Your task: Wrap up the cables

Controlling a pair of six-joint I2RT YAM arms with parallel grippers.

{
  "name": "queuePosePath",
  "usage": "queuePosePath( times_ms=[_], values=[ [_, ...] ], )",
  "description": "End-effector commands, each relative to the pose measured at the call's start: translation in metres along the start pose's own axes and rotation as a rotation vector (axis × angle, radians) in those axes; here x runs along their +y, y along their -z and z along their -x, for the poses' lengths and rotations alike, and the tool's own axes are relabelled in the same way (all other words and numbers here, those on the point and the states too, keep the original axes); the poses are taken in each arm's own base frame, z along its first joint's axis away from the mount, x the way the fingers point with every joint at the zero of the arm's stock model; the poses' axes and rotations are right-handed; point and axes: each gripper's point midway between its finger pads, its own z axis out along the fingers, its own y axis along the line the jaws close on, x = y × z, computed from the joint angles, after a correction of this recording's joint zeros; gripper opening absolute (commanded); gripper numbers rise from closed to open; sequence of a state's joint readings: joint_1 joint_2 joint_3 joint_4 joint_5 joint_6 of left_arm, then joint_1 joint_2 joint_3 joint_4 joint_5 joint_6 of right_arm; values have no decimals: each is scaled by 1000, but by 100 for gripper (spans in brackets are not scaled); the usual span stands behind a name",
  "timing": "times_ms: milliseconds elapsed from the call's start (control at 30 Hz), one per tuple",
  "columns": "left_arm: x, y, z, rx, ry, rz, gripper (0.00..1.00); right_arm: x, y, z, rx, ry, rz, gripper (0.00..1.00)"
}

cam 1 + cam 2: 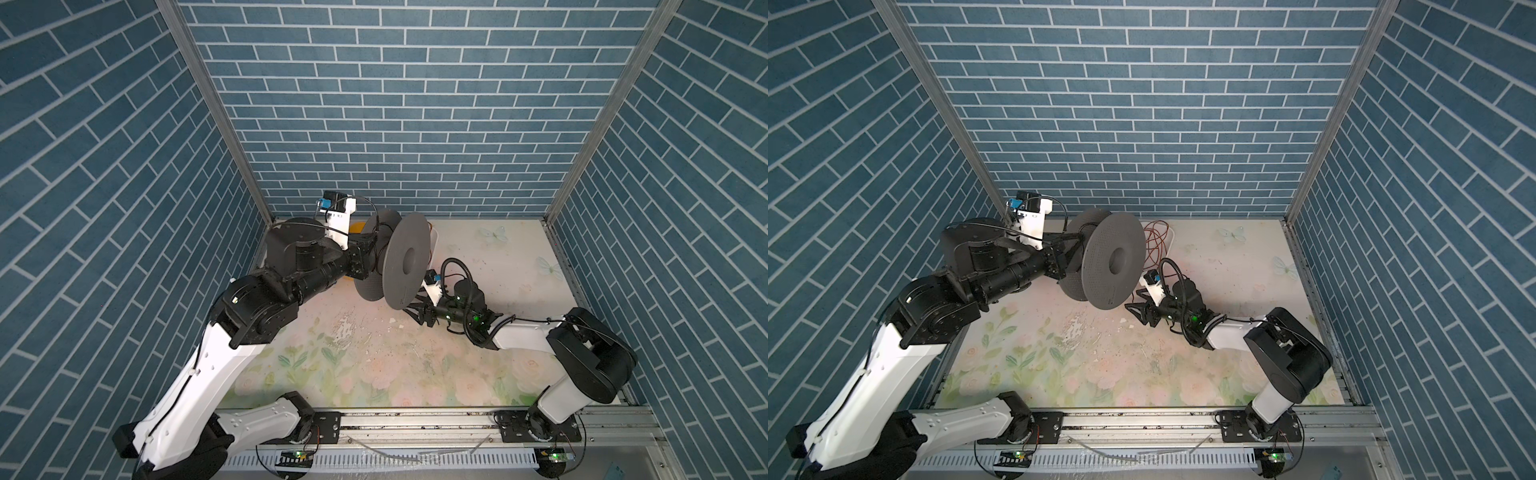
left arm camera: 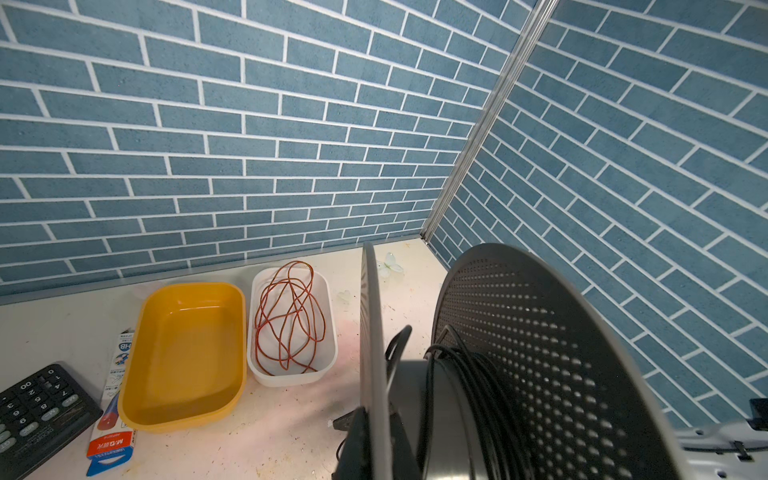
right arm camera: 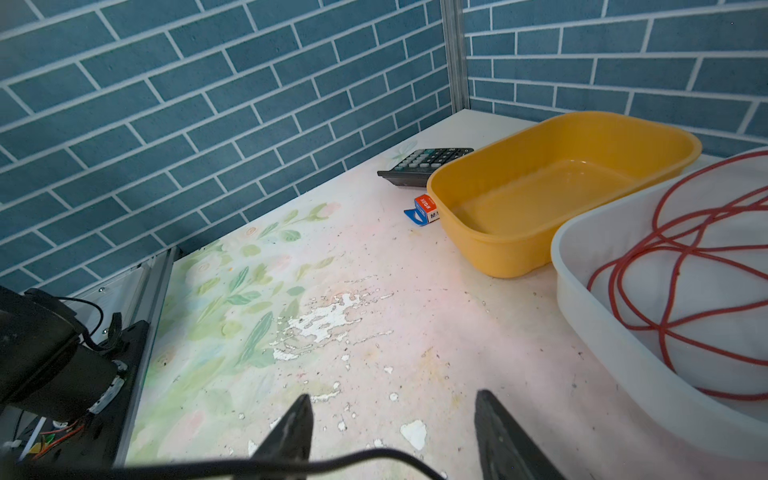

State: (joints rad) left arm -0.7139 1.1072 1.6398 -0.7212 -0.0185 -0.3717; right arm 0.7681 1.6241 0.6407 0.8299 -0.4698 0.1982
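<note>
The spool (image 1: 399,286) is held clear of the surface (image 3: 332,332) by the left end effector (image 2: 365,424), which is clamped shut on the thin edge of one flange. The cable (image 2: 478,395) is seen wound in black turns on the hub between the two flanges, with a loose loop standing off beside the gripped flange. In both top views the hub's axis is laid roughly level, running from the left arm toward the right one.

The right end effector (image 3: 394,395) is placed low, just beside the lower rim of the other flange (image 1: 1100,266). Its fingers are spread, and a length of black cable is seen between the tips. From there the wound cable lies up and across, behind that flange, nearer the left arm. A tail of cable at the right end effector can be made out. The wrapping is judged well along, and the free end would have to be found first.
</note>
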Motion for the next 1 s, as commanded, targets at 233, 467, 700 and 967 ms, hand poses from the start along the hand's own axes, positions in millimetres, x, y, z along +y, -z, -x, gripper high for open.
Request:
queuePosePath(
  times_ms=[233, 467, 700, 967],
  values=[
    [-1, 6, 29, -110, 6, 17, 0, 14, -10, 2, -22, -51, 63, 1],
    [29, -20, 17, -55, 12, 159, 0, 19, -8, -32, 97, -67, -51, 0],
    [63, -44, 4, -31, -26, 344, 0, 81, -21, -41, 212, 95, 6, 0],
    [104, -62, -23, 4, -101, 558, 0, 135, -25, -15, 270, 248, 35, 0]
  ],
)
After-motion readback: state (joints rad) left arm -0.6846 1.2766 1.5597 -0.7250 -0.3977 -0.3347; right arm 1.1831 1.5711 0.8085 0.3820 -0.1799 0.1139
